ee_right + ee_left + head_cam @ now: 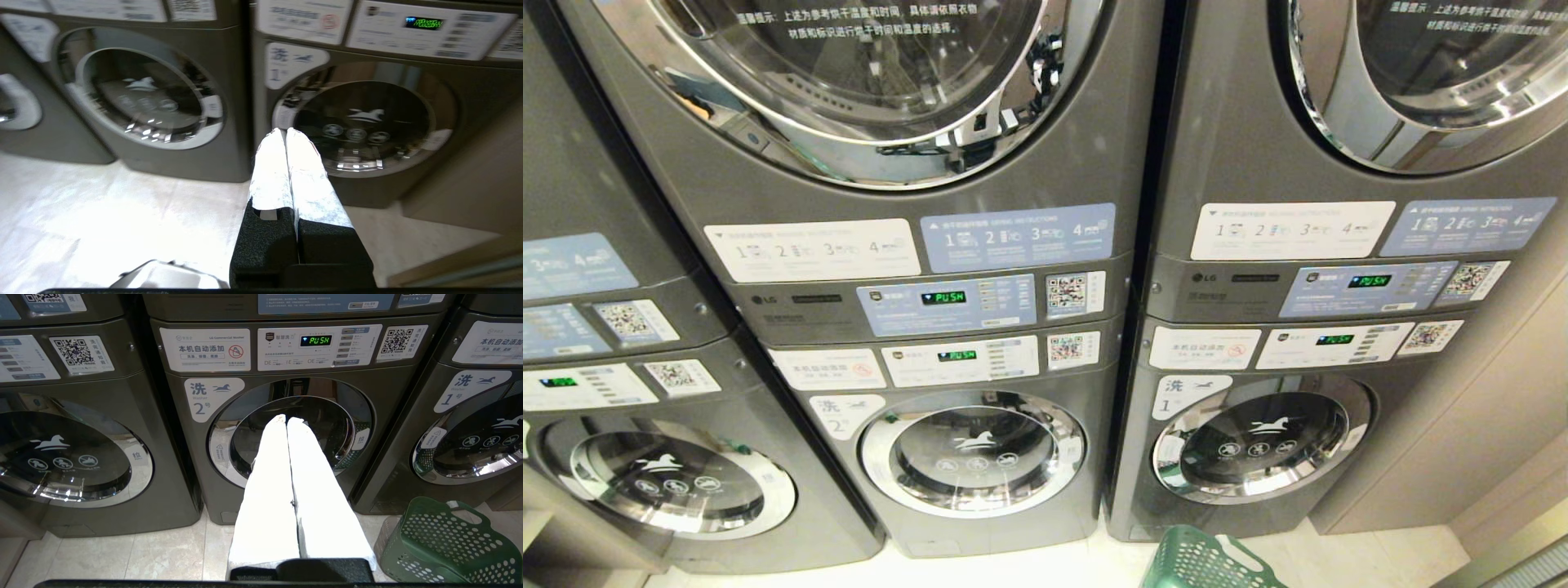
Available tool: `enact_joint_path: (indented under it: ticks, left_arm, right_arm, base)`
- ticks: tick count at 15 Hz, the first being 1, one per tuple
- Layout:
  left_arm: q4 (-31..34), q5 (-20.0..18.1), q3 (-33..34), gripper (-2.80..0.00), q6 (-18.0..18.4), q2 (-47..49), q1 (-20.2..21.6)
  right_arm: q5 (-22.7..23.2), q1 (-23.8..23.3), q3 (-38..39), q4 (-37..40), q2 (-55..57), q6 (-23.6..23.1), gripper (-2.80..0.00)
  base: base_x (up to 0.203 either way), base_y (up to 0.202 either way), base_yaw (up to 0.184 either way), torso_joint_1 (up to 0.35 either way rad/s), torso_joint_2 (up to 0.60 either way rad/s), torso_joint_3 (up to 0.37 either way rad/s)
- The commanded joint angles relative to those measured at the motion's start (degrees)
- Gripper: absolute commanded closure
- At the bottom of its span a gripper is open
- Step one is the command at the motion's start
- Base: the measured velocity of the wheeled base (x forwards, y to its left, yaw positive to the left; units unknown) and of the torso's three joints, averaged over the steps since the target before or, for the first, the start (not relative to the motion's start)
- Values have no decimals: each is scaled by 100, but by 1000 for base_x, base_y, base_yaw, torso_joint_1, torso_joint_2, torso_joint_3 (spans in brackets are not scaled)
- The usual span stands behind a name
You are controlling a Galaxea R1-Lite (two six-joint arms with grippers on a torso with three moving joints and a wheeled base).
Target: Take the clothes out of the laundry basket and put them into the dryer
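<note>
The dryer (849,73) fills the top of the head view, its chrome-rimmed glass door with white text closed, above the washer marked 2 (972,453). The green laundry basket (1209,563) stands on the floor before the stack marked 1; its pierced wall and rim (445,543) also show in the left wrist view. The clothes are out of view. My left gripper (286,418) is shut and empty, pointing at the door of washer 2 (339,428). My right gripper (284,130) is shut and empty, low over the floor before the door of washer 1 (363,122). Neither arm shows in the head view.
Three dark grey stacks stand side by side; the one marked 1 (1262,437) is on the right, another (670,482) on the left. A beige wall panel (1462,457) closes the right side. Pale floor tiles (135,555) run in front of the machines.
</note>
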Motion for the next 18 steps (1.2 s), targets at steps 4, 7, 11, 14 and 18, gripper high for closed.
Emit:
enact_joint_path:
  ticks: [4, 7, 11, 14, 18]
  left_arm:
    - [-1, -3, 0, 0, 0, -2, -2]
    - [-1, 4, 0, 0, 0, -2, -2]
    - [-1, -4, 0, 0, 0, -2, 5]
    - [-1, -4, 0, 0, 0, -2, 4]
    - [-1, -4, 0, 0, 0, -2, -1]
  right_arm:
    - [-2078, 136, 49, 1047, -45, -301, 0]
    - [-1938, 1214, 60, 962, -161, -477, 0]
    - [-2127, 1310, 63, 905, -380, -279, 0]
    - [-2247, 1100, 20, 1038, -358, 179, 0]
    - [-2246, 911, 10, 1063, -323, 154, 0]
  base:
    - [0, 0, 0, 0, 0, 0]
    - [0, 0, 0, 0, 0, 0]
    - [0, 0, 0, 0, 0, 0]
    - [0, 0, 0, 0, 0, 0]
    - [0, 0, 0, 0, 0, 0]
